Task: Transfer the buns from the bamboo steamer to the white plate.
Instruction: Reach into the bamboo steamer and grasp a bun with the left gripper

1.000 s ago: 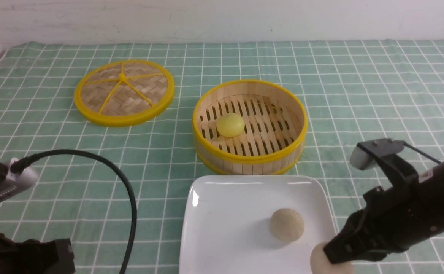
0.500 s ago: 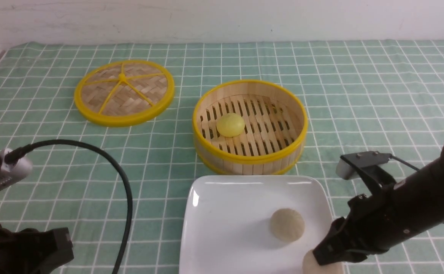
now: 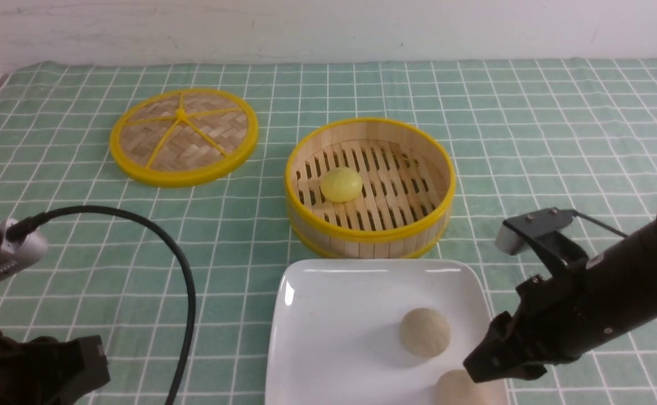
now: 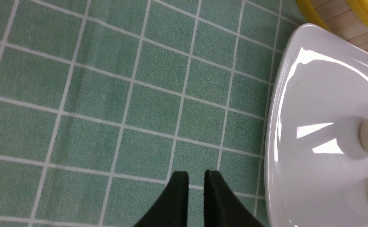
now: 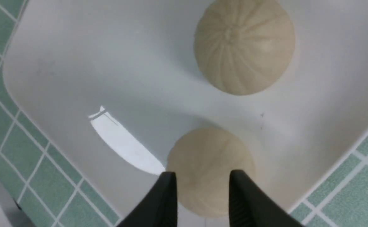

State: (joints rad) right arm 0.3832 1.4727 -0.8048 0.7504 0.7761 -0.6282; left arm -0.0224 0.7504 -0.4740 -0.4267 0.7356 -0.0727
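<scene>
The bamboo steamer [image 3: 369, 233] holds one bright yellow bun [image 3: 341, 184]. In front of it lies the white plate [image 3: 328, 337], also showing as the white plate [image 4: 284, 94] and the white plate [image 5: 77, 63]. Two cream-beige pleated buns rest on it: one bun [image 3: 424, 332] mid-right, the other bun [image 3: 457, 389] at the near right corner. My right gripper [image 3: 477, 368] hovers just over that second bun [image 5: 209, 157], open, its fingers [image 5: 171, 192] apart and narrower than the bun. My left gripper [image 4: 196, 176] is slightly open over the cloth left of the plate.
The steamer's flat woven lid [image 3: 183, 136] lies at the back left. A black cable [image 3: 185, 281] arcs over the cloth from the left arm's camera. The green checked cloth [image 3: 559, 140] covers the table. The steamer's wall [image 4: 338, 12] stands beyond the plate's corner.
My right arm moved left and down to the plate's near right corner with a beige bun; that bun now sits on the plate and the gripper has lifted slightly. The left arm barely shifted.
</scene>
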